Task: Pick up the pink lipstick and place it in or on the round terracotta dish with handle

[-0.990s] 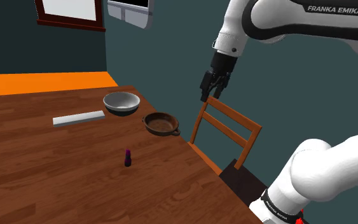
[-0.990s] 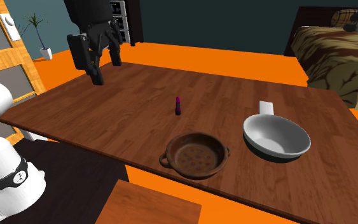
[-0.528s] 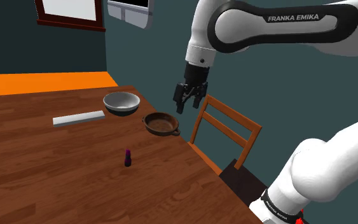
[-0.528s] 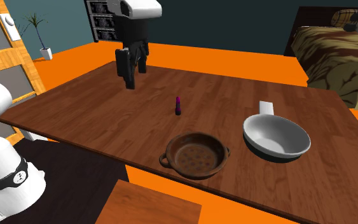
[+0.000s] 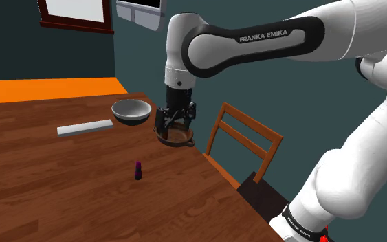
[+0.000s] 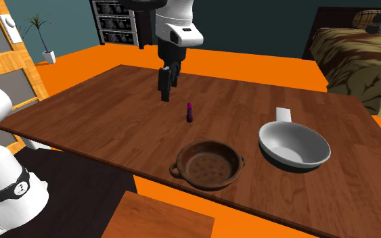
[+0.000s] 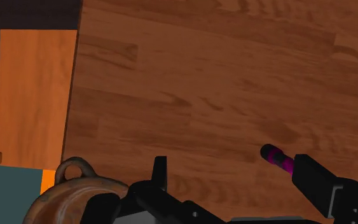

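Note:
A small pink lipstick (image 5: 138, 170) with a dark base stands upright on the wooden table (image 5: 40, 179), about mid-table (image 6: 189, 113). The round brown dish with handles (image 6: 208, 164) sits near the table's chair-side edge (image 5: 178, 137). My black gripper (image 5: 173, 126) hangs open above the table, empty. In the second exterior view the gripper (image 6: 165, 88) is a little left of the lipstick and above it. From the wrist, the lipstick (image 7: 276, 159) lies just off one finger (image 7: 320, 184), and the dish (image 7: 75, 197) sits beside the other.
A pale round bowl (image 5: 131, 111) stands beyond the dish (image 6: 294, 145). A flat grey slab (image 5: 85, 128) lies on the table past the lipstick. A wooden chair (image 5: 243, 141) stands at the table's edge by the dish. A bed (image 6: 358, 47) lies far off.
The arm has swung across and down over the table toward the lipstick. Lipstick, dish and bowl have not moved.

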Robot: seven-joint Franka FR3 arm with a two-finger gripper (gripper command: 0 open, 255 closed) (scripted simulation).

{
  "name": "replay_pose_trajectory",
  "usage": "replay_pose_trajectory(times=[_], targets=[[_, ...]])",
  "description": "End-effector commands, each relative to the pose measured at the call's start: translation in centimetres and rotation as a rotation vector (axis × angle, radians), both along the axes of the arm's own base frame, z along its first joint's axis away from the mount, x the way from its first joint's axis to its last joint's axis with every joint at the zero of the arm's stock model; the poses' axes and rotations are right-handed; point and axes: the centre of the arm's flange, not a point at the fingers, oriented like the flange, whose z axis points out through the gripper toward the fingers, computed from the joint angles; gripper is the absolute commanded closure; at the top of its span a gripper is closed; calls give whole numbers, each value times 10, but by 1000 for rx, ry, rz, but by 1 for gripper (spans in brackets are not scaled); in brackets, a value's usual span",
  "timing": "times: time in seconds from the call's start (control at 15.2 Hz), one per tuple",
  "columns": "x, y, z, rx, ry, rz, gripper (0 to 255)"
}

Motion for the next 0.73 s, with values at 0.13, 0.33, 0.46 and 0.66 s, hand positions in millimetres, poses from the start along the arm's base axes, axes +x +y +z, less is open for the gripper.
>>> replay_pose_trajectory(times=[0.13, 0.33, 0.46, 0.66], targets=[[24, 42, -32, -15, 36, -6, 0], [41, 73, -56, -26, 63, -10, 0], [52, 93, -72, -33, 81, -12, 0], [63, 115, -91, -42, 100, -15, 0]])
